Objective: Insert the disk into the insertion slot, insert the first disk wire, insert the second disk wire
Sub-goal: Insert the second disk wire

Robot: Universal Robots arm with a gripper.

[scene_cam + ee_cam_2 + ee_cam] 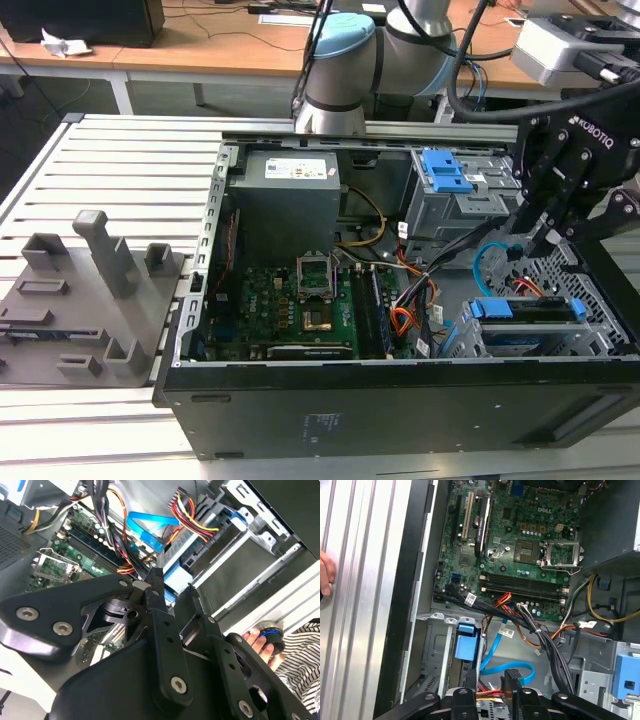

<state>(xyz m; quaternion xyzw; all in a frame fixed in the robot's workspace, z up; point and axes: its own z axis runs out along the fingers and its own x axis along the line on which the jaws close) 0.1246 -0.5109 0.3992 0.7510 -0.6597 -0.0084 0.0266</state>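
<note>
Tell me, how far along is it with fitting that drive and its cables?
Done, it seems: the disk, in its blue carrier, sits in the insertion slot. In hand: the gripper hovers just above that cage, close to the looping second disk wire. Left: the cable ends are hidden, so I can't tell whether either wire is plugged in.

Of the disk, just a blue front edge to go on in the exterior view, rest sunk in the slot. Cannot follow the blue wire past the gripper; plug end too small to tell. Cropped at that view's right edge: the gripper's far side. Cropped by the first wrist view's edge: a hand. Likewise in the second wrist view, a striped sleeve, also partly masked by gripper links.
</note>
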